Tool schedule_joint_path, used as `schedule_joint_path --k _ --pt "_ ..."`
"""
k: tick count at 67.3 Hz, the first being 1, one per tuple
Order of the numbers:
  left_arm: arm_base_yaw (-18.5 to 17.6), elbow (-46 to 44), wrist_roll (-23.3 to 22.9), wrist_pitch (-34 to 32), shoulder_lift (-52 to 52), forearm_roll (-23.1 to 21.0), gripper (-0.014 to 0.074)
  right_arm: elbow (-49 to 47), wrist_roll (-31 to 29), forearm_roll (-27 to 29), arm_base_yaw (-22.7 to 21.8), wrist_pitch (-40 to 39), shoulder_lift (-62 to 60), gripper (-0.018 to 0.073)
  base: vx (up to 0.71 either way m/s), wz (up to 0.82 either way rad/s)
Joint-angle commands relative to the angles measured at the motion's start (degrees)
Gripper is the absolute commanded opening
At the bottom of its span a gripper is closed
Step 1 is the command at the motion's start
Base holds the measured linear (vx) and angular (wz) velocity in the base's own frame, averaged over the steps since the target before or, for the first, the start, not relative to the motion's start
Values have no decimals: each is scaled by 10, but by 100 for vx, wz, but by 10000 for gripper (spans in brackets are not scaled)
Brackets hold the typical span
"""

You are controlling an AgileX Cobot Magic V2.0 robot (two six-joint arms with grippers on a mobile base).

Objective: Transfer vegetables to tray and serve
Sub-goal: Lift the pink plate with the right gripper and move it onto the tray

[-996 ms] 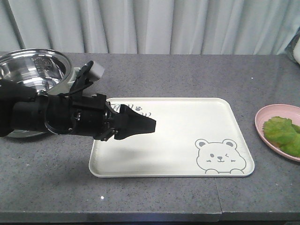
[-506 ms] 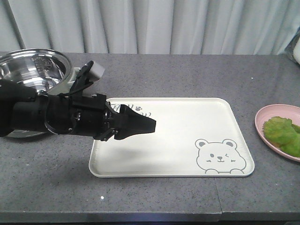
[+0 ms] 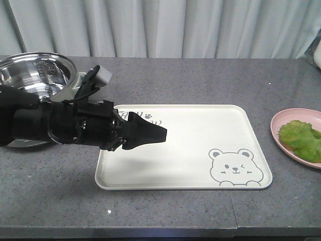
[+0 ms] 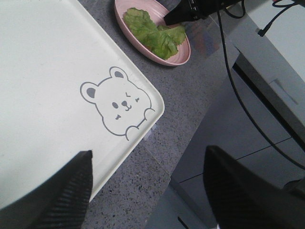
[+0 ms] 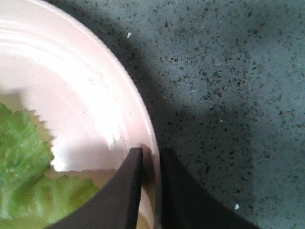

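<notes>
The cream-white tray (image 3: 200, 150) with a winking bear lies mid-table. My left gripper (image 3: 160, 134) hovers open over its left part; in the left wrist view the gripper (image 4: 148, 157) has wide-apart jaws above the tray (image 4: 47, 71) corner and table edge, holding nothing. The vegetables (image 3: 301, 140), green lettuce leaves, lie in a round pink plate (image 3: 281, 133) at the far right. My right gripper (image 5: 151, 152) is shut on the pink plate (image 5: 95, 95) rim, one finger inside and one outside, next to the vegetables (image 5: 24, 181). The left wrist view also shows that gripper (image 4: 167, 20) at the plate.
A large shiny steel bowl (image 3: 35, 75) stands at the back left behind my left arm. The table's front edge (image 3: 160, 232) runs close below the tray. Past the table corner, black cables (image 4: 238, 95) hang by a white cabinet (image 4: 281, 47).
The pink plate with the lettuce has shifted slightly left and up in the front view. The left arm has not moved.
</notes>
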Motion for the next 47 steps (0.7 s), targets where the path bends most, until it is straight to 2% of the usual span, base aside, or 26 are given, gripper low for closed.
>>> schedule_joint_path --k 1,15,30,38,47 --pt "-2 -18 -2 12 -21 -37 486 -15 -5 14 -4 -11 -52 -10 0 0" --pt "-2 -18 -2 12 -21 -37 486 -15 -17 81 -4 -1 -98 -10 0 0" --pt "-2 -18 -2 12 -21 -37 486 -15 -22 124 12 27 -128 -7 0 0" --pt "-2 -18 -2 12 -21 -37 486 -15 -24 134 47 40 -133 -6 0 0" --pt "-2 -18 -2 12 -21 -37 486 -15 -24 142 108 46 -133 -6 0 0"
